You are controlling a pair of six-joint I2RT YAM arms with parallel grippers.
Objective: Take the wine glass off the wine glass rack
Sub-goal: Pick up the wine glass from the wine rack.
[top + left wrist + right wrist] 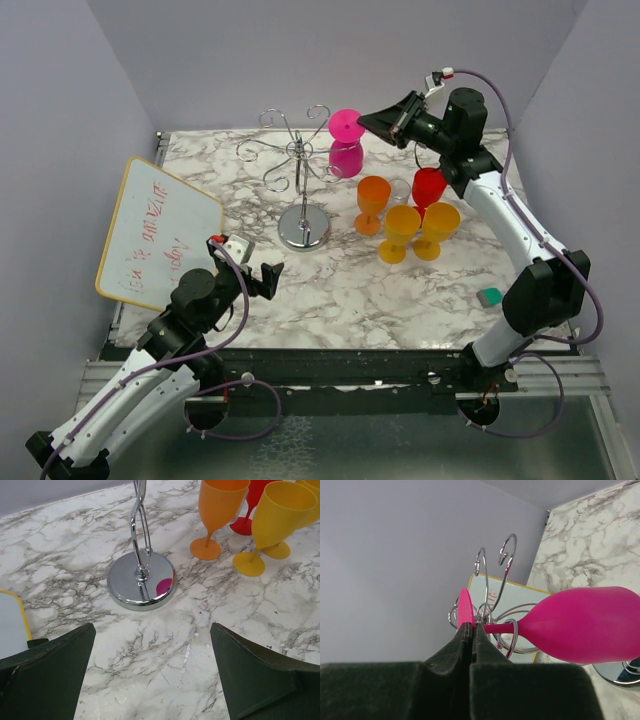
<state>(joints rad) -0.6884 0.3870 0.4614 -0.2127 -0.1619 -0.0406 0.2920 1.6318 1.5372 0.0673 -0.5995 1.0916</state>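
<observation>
Marble-patterned tabletop [350, 290]. Pink plastic wine glass [346, 150] hung bowl-down, stem in shiny chrome wire rack [303, 190]; right gripper [471, 628] pinched its foot, evidently to draw it free. Left gripper [270, 275] gaped wide.

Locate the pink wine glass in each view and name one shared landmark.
Top external: upper centre, pink glass upside down to the right of the rack, foot in the right pincer.
Left wrist: not in view, only a pink reflection on the rack's base.
Right wrist: centre-right, appearing sideways.
Shared landmark: the rack.
</observation>
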